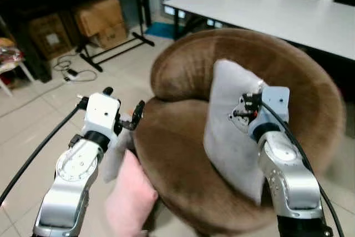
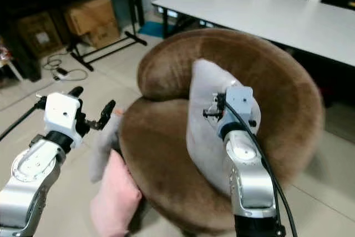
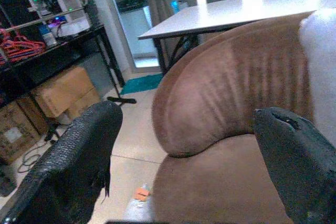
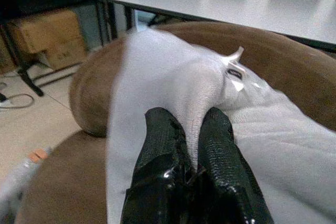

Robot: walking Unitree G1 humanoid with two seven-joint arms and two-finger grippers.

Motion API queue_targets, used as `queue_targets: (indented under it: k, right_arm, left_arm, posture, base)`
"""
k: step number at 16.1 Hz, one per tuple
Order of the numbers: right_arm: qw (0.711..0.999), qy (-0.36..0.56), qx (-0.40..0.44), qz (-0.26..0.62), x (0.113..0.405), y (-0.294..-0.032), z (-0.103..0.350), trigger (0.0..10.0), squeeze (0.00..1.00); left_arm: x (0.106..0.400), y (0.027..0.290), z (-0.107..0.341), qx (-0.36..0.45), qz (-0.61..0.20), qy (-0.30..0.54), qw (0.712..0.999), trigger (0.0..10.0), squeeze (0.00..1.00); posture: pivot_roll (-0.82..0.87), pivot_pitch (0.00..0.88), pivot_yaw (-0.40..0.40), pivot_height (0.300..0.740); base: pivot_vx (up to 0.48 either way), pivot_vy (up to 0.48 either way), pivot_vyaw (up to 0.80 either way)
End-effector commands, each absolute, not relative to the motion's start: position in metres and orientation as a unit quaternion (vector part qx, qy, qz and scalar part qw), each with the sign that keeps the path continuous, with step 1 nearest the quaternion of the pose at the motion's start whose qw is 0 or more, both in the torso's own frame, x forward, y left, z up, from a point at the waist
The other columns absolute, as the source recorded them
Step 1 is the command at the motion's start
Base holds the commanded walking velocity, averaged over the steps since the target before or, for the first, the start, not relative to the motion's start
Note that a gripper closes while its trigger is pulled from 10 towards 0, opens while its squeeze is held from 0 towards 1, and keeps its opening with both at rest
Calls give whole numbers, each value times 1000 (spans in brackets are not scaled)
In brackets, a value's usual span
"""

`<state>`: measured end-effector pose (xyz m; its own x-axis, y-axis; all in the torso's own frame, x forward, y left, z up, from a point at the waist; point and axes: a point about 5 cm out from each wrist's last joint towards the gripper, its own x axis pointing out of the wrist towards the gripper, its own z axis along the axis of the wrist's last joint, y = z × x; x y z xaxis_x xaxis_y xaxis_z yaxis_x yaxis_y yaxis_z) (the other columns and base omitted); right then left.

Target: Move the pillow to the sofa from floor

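Behind the sofa [image 1: 183, 76], white table [image 1: 266, 9]

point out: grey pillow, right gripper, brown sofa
grey pillow [image 1: 230, 137], left eye view, middle of its face.
right gripper [image 4: 190, 150], right wrist view, between the fingertips pinching the pillow.
brown sofa [image 1: 172, 148], left eye view, bare seat.

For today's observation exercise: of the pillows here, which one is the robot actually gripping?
The grey pillow standing on the brown sofa: the right end effector pinches its fabric. The pink pillow lies low beside the sofa, ungripped.
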<state>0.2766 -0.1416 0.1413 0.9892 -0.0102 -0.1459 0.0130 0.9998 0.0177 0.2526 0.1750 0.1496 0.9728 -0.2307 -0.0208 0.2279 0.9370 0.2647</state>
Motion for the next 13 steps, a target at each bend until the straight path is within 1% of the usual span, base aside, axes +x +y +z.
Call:
queue_targets:
  k: [1, 4, 7, 9, 11, 13]
  right_arm:
    - [999, 41, 15, 16, 277, -133, 155, 10000, 0]
    - [996, 38, 18, 74, 276, -124, 164, 10000, 0]
    - [995, 49, 27, 85, 280, -121, 163, 10000, 0]
    - [992, 67, 37, 95, 289, -112, 165, 10000, 0]
    - [989, 76, 46, 115, 302, -98, 169, 10000, 0]
    - [985, 89, 76, 126, 317, -86, 172, 10000, 0]
  left_arm:
    - [254, 177, 151, 143, -115, -7, 983, 10000, 0]
    - [254, 170, 146, 138, -158, 4, 978, 10000, 0]
    - [252, 165, 142, 161, -196, 16, 967, 10000, 0]
    - [248, 163, 140, 166, -226, 24, 960, 10000, 0]
    - [244, 162, 137, 169, -255, 38, 951, 10000, 0]
    - [241, 162, 132, 181, -291, 58, 938, 10000, 0]
  posture:
    - [-20, 0, 21, 740]
    - [-26, 0, 20, 740]
    - [-14, 0, 10, 740]
    - [-5, 0, 7, 740]
    - [0, 0, 5, 740]
    - [11, 0, 7, 740]
  base:
    - [337, 0, 0]
    - [0, 0, 0]
    - [0, 0, 0]
    - [0, 0, 0]
    - [0, 0, 0]
    - [0, 0, 0]
